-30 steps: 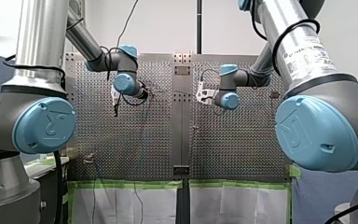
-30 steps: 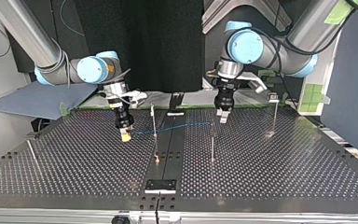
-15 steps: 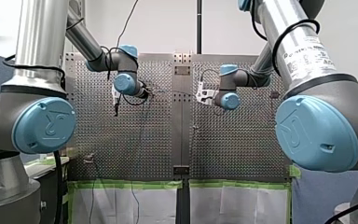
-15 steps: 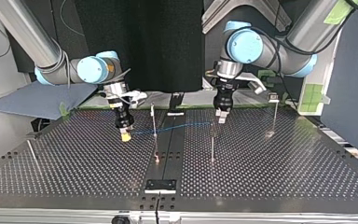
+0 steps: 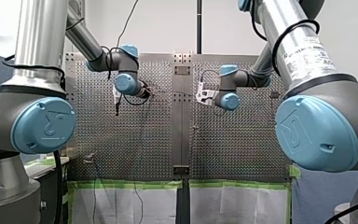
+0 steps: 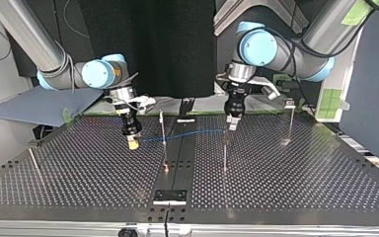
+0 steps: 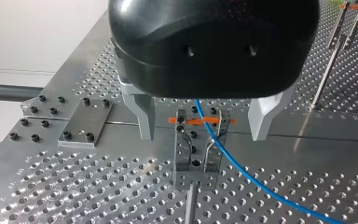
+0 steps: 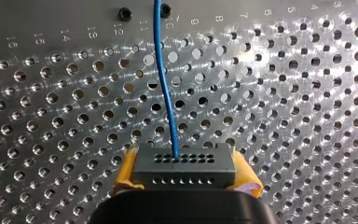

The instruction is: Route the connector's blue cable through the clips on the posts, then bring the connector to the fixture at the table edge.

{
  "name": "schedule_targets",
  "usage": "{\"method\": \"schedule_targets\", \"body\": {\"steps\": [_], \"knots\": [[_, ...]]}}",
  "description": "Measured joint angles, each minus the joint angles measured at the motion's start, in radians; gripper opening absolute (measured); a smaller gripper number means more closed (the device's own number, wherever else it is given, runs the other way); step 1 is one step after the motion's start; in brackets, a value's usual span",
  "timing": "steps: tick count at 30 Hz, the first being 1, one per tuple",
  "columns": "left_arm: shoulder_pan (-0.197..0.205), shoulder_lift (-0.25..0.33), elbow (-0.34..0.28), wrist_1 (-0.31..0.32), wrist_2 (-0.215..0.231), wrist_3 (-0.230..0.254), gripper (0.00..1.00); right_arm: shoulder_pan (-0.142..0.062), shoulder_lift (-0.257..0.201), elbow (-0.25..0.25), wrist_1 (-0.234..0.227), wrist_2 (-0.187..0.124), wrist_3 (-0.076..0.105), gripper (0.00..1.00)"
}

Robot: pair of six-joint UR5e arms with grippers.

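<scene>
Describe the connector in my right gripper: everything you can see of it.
The connector is a small dark grey rectangular block, plastic by the look, with two rows of small holes on the side facing away from the gripper. The blue cable enters a hole near the middle of one row. My right gripper clamps its two ends between yellow pads. It sits level over the perforated table, seemingly clear of it.
</scene>
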State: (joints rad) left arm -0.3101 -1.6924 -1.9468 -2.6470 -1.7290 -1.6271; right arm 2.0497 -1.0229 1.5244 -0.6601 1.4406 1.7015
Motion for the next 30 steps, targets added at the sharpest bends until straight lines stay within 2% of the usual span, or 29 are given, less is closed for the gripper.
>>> {"method": "schedule_targets", "body": {"steps": [5,10,16,23,30], "knots": [[-0.008,0.000,0.000,0.001,0.008,0.009,1.00,-0.001,0.000,0.000,0.000,0.000,0.000,0.00],[-0.027,0.000,0.002,0.009,0.026,0.038,1.00,0.000,0.002,0.000,0.000,0.000,0.000,0.00],[-0.054,-0.001,0.016,0.013,0.024,0.052,1.00,0.002,0.004,0.000,-0.002,-0.001,0.000,0.00],[-0.086,-0.012,0.049,0.000,-0.012,0.053,1.00,0.004,0.006,0.000,-0.004,-0.008,0.000,0.00],[-0.133,-0.062,0.103,-0.050,-0.067,0.049,1.00,0.005,0.009,0.000,-0.004,-0.009,0.000,0.00]]}}
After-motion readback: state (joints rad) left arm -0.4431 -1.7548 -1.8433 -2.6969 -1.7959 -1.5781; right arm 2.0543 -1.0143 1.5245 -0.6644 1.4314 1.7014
